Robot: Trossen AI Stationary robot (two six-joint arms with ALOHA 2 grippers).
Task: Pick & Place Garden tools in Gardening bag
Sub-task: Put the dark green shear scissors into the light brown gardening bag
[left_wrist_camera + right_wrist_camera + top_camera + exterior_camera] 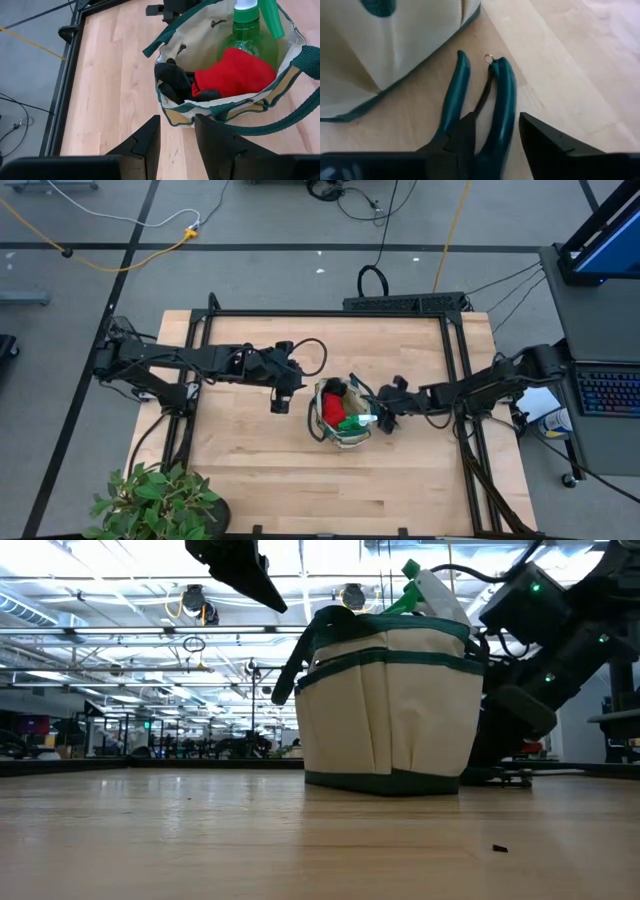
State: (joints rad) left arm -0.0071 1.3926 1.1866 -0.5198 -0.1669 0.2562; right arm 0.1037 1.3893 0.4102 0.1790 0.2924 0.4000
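The beige gardening bag (340, 416) with its dark green rim stands upright on its base at the table's middle. It also shows in the low view (385, 705). Inside it lie the red-and-black glove (227, 77) and the green spray bottle (247, 30). My left gripper (177, 137) hovers open and empty above the table just left of the bag. My right gripper (495, 125) is open and low at the bag's right side. It is over the pruning shears (485, 100), which have teal handles and lie flat on the table beside the bag's base. My right gripper comes at the shears along their length, with one handle (502, 100) lying between its two fingers and the other handle (455, 95) under or beside one finger. A strip of bare table shows beside the other finger (547, 142). I cannot tell whether either finger touches the shears.
A leafy potted plant (155, 502) stands at the table's near left corner. Dark frame rails (455, 370) run along the table's left, right and far edges. A desk with a keyboard (608, 392) stands right of the table. Bare wood lies near and far of the bag.
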